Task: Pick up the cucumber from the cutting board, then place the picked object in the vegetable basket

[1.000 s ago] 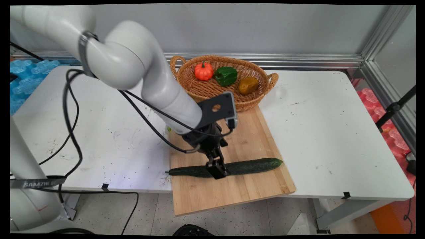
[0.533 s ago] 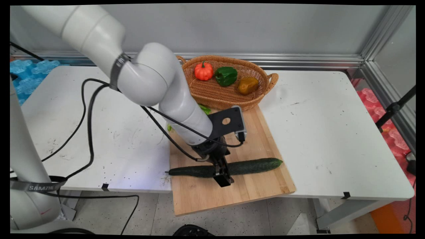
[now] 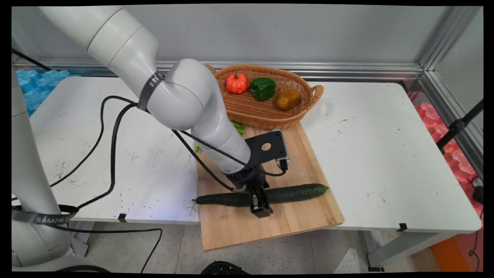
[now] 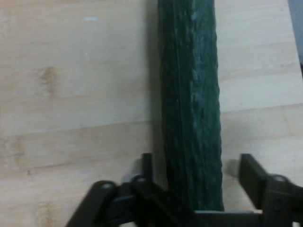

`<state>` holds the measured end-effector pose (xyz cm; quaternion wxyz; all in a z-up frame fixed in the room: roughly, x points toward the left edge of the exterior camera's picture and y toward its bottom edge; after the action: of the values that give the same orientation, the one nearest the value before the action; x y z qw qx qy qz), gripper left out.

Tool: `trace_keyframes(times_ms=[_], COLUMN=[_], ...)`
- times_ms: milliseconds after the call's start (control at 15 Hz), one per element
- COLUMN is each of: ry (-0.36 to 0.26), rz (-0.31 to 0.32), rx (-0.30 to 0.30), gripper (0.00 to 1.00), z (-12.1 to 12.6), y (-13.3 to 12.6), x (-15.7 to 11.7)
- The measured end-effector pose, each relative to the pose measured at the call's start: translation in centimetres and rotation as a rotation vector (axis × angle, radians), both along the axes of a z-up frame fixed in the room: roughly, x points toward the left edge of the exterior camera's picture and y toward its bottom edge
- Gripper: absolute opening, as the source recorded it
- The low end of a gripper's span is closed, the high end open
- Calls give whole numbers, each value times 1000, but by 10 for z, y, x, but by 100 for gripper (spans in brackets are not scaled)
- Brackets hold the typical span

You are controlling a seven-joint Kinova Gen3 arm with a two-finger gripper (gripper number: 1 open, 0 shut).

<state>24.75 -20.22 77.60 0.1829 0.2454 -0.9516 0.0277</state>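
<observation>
Straddling the cucumber (image 3: 287,193) near its middle, your gripper (image 3: 259,202) stands low over the wooden cutting board (image 3: 293,162), one finger on each side of the vegetable. In the hand view the fingers (image 4: 251,172) are spread apart, with a sliver of board showing between the right one and the cucumber's skin; the left one sits close against it, though you cannot tell from here whether it touches. Nothing is clamped.

You can see the cucumber lying flat along the board's near half, reaching from the board's left edge, where its stem end pokes just past, to a point close to the right edge. It runs slightly askew, the right end a little farther from you.

The board itself lies on the white table (image 3: 386,154) at the middle of its near edge, its near end hanging over that edge. Touching the board's far edge is a woven basket (image 3: 270,114) with two handles. Inside it, left to right, sit a small orange pumpkin (image 3: 236,82), a green bell pepper (image 3: 263,88) and a brownish-yellow pepper (image 3: 288,99), near one another. A scrap of green leaf (image 3: 239,127) shows at the board's far left corner, partly behind the arm.
</observation>
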Motion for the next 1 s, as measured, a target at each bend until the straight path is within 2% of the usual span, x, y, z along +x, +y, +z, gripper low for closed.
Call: trace_keyframes(times_ms=[533,733,1000], ry=[14,22,45], rz=[-9,-9,-11], rx=[-7,-16,-38], gripper=[0,0,0], z=[9,20,47], y=[1,0,-3], x=[6,13,24])
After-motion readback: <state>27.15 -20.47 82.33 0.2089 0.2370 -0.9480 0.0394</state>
